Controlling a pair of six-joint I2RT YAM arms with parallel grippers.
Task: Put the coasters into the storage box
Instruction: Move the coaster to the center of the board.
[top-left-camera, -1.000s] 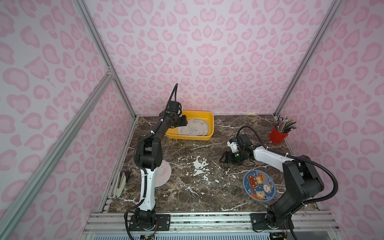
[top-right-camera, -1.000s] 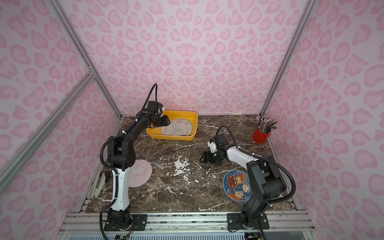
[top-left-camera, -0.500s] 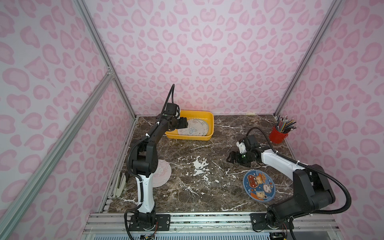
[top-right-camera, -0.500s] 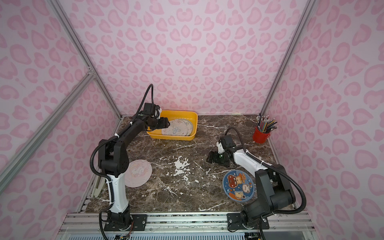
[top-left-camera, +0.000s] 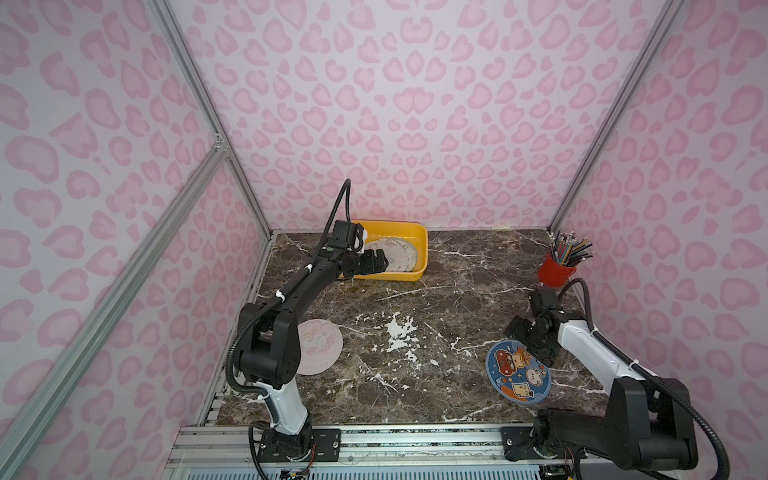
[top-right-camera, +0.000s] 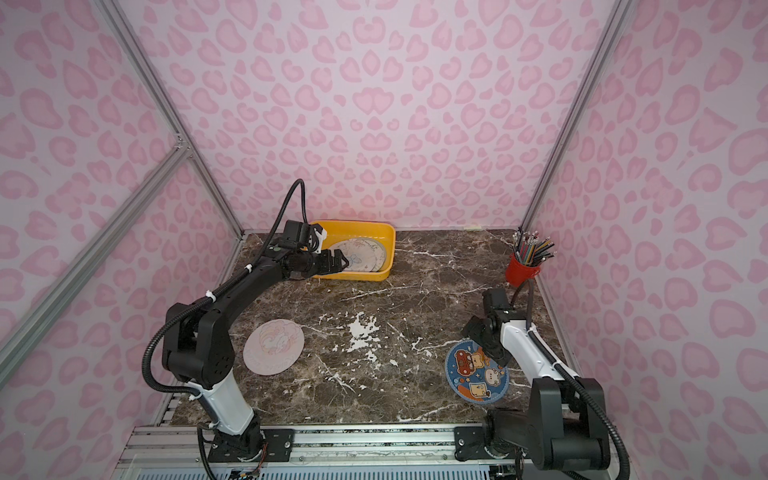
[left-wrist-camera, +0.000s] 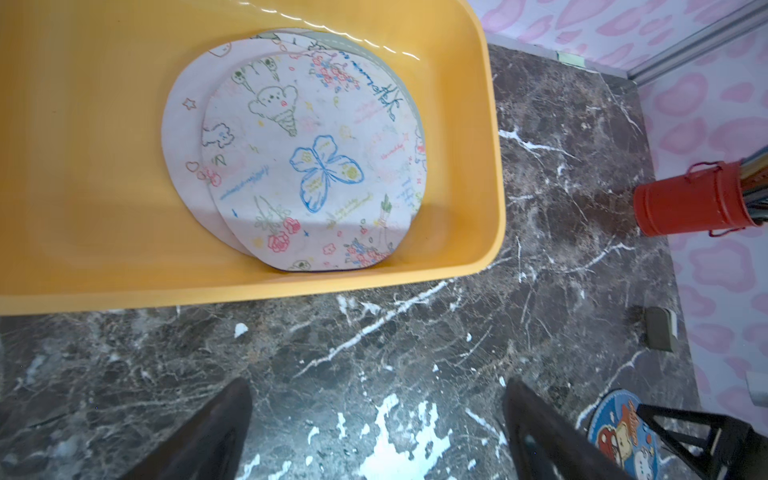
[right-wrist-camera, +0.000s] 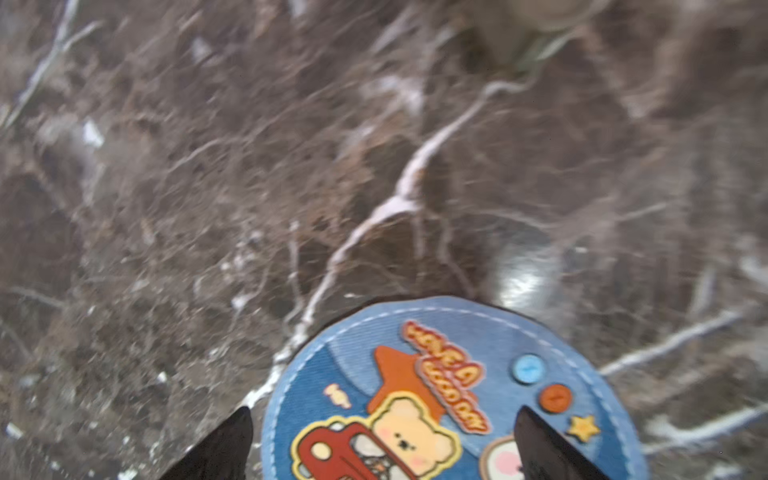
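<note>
In a top view the left tool (top-left-camera: 376, 262) hangs at the near rim of the yellow storage box (top-left-camera: 395, 276), where pale coasters (top-left-camera: 399, 255) lie stacked. A pink coaster (top-left-camera: 324, 345) and a dark blue coaster (top-left-camera: 519, 374) lie well apart on the tabletop (top-left-camera: 415, 311). The right tool (top-left-camera: 514, 327) is at the dark blue coaster's far edge.

In the left wrist view the left tool's fingers (left-wrist-camera: 216, 432) stand wide and empty over bare tabletop, just short of the storage box.

The right wrist view is blurred. The right tool's fingers (right-wrist-camera: 224, 440) stand wide with the dark blue coaster's edge between them. I cannot tell whether they touch it.

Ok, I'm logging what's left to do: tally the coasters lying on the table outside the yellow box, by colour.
Pale pink coaster: 1
Blue coaster: 1
Total: 2
</note>
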